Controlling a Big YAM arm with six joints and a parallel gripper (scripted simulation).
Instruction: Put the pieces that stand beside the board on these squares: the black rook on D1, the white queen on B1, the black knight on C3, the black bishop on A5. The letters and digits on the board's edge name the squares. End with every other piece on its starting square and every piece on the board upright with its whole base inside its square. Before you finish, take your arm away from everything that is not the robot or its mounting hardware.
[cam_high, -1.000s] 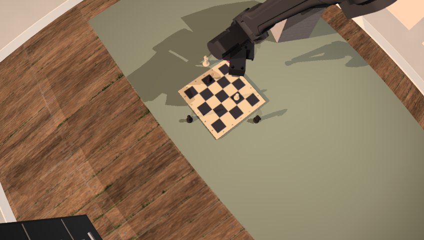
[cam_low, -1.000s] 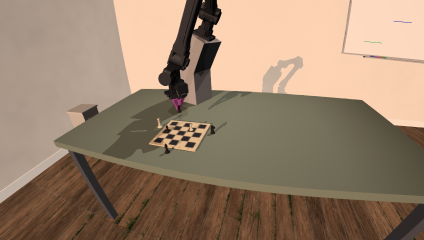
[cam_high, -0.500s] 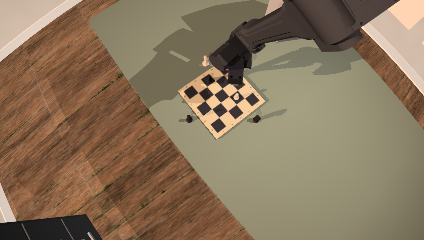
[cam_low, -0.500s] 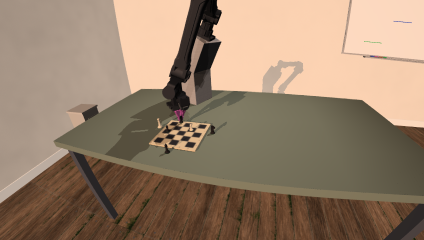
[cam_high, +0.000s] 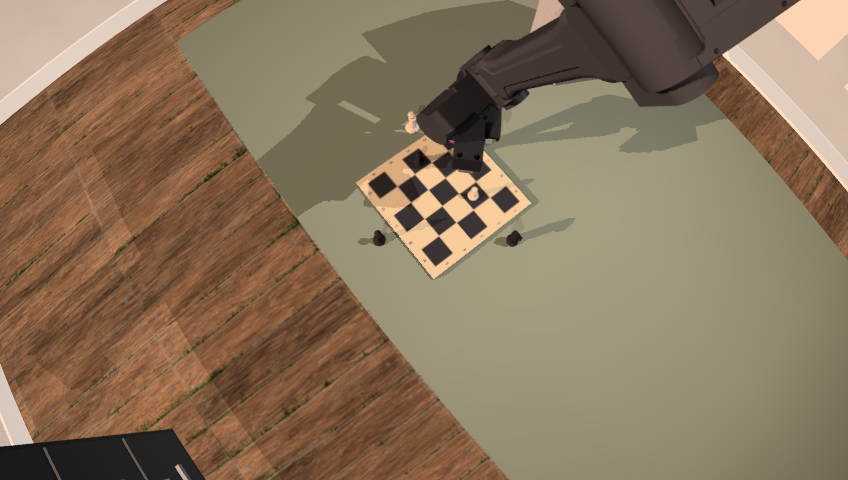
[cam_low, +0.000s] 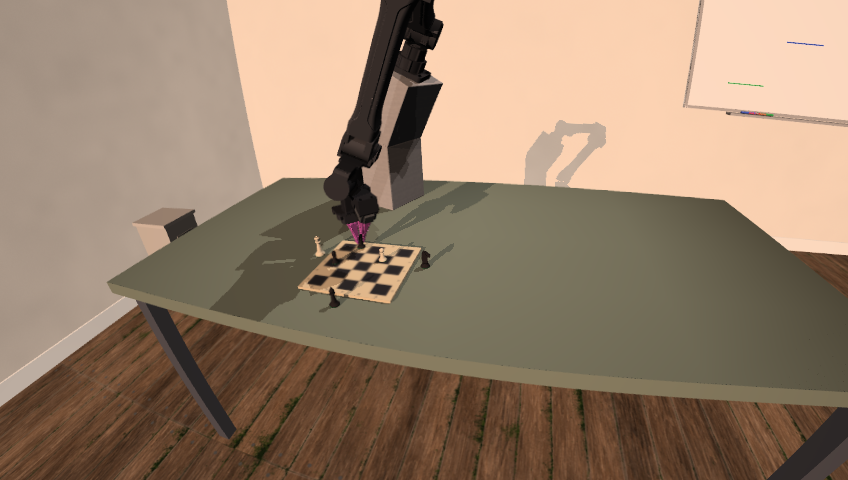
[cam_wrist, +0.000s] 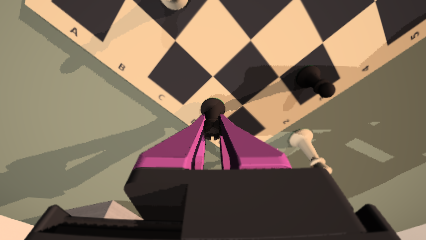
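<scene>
While the black robot arm (cam_high: 553, 53) (cam_low: 368, 95) covers the upper corner of the chequered wooden board (cam_high: 440, 205) (cam_low: 363, 267) (cam_wrist: 195, 50) in the top view, the rook is hidden there, and only a trace of the pink-fingered gripper (cam_high: 451, 141) (cam_low: 359, 233) (cam_wrist: 212, 120) shows. The tall white queen (cam_high: 411, 123) (cam_low: 318, 245) (cam_wrist: 310, 150) stands beside the board, as do the black knight (cam_high: 513, 238) (cam_low: 424, 259) and the black bishop (cam_high: 379, 237) (cam_low: 333, 297). A white pawn (cam_high: 473, 193) (cam_low: 382, 255) (cam_wrist: 175, 3) and a black pawn (cam_high: 418, 158) (cam_low: 335, 258) (cam_wrist: 315, 81) stand on dark squares.

Exterior view: the gripper points down, pinching the black rook (cam_low: 360, 241) (cam_wrist: 212, 109) at the board's far edge. Base contact cannot be confirmed.

Wrist view: the pads clasp the rook's upper body; its round base appears over or close to light D1, between the dark corner square and dark C1. Placement appears to be the step in hand, with all four pieces unfinished. Recommended: centre the base within D1, keep the shaft vertical, lower gently to contact, then part the fingers evenly and lift straight up. A sideways exit could tip the rook.
</scene>
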